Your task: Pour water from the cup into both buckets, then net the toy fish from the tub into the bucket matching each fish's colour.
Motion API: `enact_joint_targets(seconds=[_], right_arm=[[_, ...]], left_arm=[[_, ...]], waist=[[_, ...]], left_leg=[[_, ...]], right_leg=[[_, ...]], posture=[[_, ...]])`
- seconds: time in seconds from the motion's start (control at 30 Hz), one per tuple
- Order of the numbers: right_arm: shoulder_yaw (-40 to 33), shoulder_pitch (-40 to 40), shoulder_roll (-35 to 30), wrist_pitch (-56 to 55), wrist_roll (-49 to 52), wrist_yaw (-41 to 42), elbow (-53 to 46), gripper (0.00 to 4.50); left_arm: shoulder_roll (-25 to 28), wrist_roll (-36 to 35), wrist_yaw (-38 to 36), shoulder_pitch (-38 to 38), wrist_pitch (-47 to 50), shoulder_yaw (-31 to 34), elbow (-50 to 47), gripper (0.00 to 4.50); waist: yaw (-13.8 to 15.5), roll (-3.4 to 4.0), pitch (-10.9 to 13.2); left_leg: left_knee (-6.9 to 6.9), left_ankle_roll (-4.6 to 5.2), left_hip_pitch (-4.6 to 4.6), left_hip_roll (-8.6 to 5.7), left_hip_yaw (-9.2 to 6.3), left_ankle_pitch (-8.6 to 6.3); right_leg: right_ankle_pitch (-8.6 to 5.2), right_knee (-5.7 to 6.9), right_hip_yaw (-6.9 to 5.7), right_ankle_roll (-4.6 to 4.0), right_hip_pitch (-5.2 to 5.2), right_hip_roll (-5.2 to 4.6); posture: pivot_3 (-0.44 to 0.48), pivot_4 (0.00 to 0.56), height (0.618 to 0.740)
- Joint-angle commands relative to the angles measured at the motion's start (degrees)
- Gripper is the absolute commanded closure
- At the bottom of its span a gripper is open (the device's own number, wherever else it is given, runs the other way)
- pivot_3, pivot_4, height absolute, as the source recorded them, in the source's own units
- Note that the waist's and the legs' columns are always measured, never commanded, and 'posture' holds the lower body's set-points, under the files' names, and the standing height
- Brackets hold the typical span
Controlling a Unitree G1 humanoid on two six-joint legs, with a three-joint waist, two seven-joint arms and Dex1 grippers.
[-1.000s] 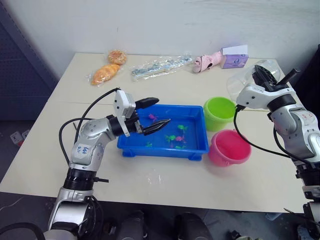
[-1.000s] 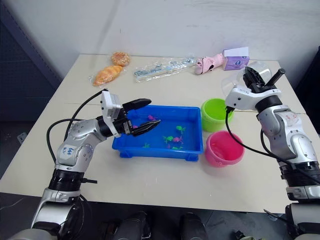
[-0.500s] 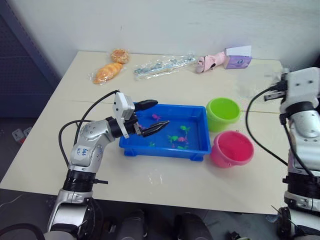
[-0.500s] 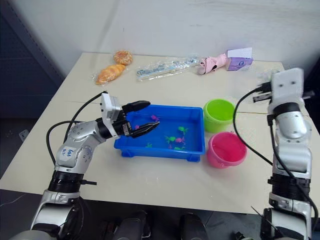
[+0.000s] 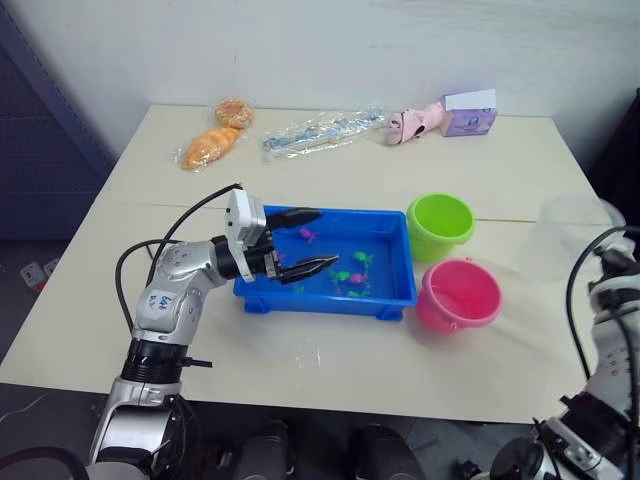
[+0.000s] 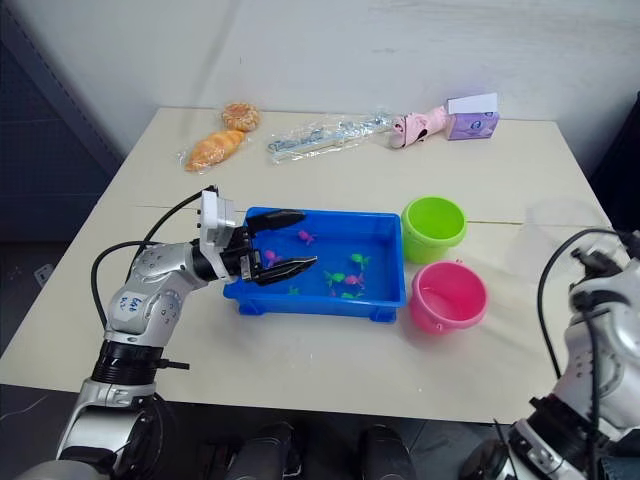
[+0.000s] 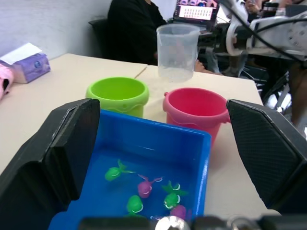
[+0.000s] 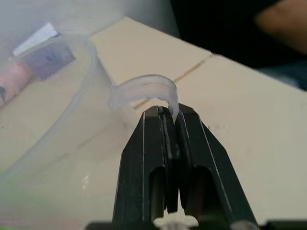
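Taking the blue tub [image 5: 330,262] as the landmark, the pink bucket [image 5: 459,295] stands nearest the front table [image 5: 330,350] edge, just off the tub's right end and almost touching it. The left claw [image 5: 300,243] hovers over the tub's left end with its two black fingers spread wide apart, nothing between them. Inside the tub lie several tiny toy fish [image 7: 144,186], pink and green ones mixed, gathered toward the middle and right of the tub floor (the left wrist view shows about five).

The lime green bucket [image 5: 441,226] stands just behind the pink one, beside the tub's far right corner. Well to the right of the tub, past both buckets, the clear cup [image 5: 570,233] stands upright near the table's right edge. The right claw [image 8: 172,143] is clamped tight on the cup's handle, its fingers pinching the curved clear plastic that stands out from the cup's side.

Far behind the tub, along the back of the table, sit two wrapped bread rolls [image 5: 212,146] toward the left, a long clear plastic packet [image 5: 320,131] near the middle, and a pink toy [image 5: 415,122] beside a small purple box [image 5: 468,113] toward the right.
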Motion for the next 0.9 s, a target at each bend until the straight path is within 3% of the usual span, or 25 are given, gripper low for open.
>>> enact_joint_targets(seconds=[0.03,0.33,0.43,0.63,0.67,0.77,0.9], right_arm=[[2.16,0.95,-0.22,-6.06,-0.60,-0.30,2.57,4.41],[3.37,0.79,1.35,-15.54,1.64,-2.64,12.11,4.41],[6.02,2.50,-0.15,-15.92,1.98,0.58,12.58,3.48],[6.10,10.65,-0.50,-8.53,5.48,-1.86,0.96,0.35],[6.02,12.32,-0.31,-6.95,6.42,-2.04,-1.42,0.07],[4.33,21.79,0.80,0.25,11.90,-2.11,-12.42,0.07],[0.07,31.71,0.24,4.83,19.48,-1.07,-19.92,0.07]], left_arm=[[0.42,-0.91,-1.50,-0.88,-0.33,0.19,-0.49,0.00],[0.88,-0.28,-2.77,-1.92,-1.42,0.70,0.70,0.00],[0.73,0.08,-2.23,-2.12,-2.43,1.11,1.13,0.00],[2.16,-0.11,-3.09,-1.71,-2.53,1.70,1.33,0.00],[2.58,-0.36,-3.20,-1.61,-2.19,2.02,1.37,0.00],[6.38,-0.60,-5.59,-0.22,-0.88,2.89,1.47,0.00],[10.81,-0.34,-7.63,1.38,-0.89,4.40,2.41,0.00]], waist=[[-0.10,0.00,0.00],[-0.14,0.00,0.00],[-0.14,0.00,0.00],[0.07,0.01,0.00],[0.14,0.01,0.00],[0.28,0.04,-0.02],[0.21,0.04,-0.02]], left_leg=[[0.01,0.02,0.00,-0.01,0.02,0.01],[0.02,0.03,-0.04,-0.03,0.07,0.02],[0.01,0.03,-0.05,-0.03,0.08,0.02],[0.01,0.03,-0.09,-0.02,0.08,0.02],[0.01,0.03,-0.12,-0.02,0.08,0.02],[-0.03,0.03,-0.16,-0.02,0.08,0.02],[-0.09,0.05,-0.17,-0.01,0.08,0.01]], right_leg=[[0.00,0.03,0.03,0.00,-0.01,0.00],[0.00,0.30,0.16,0.00,-0.13,-0.01],[0.00,0.30,0.17,0.00,-0.16,-0.01],[0.00,0.36,0.22,0.00,-0.23,0.00],[0.00,0.35,0.22,0.00,-0.26,-0.01],[0.00,0.35,0.26,0.00,-0.32,-0.01],[0.00,0.30,0.34,0.00,-0.31,0.00]], posture=[[0.000,0.150,0.740],[0.000,0.150,0.740],[0.000,0.150,0.740],[0.000,0.150,0.740],[0.000,0.150,0.740],[0.000,0.150,0.740],[0.000,0.150,0.740]])
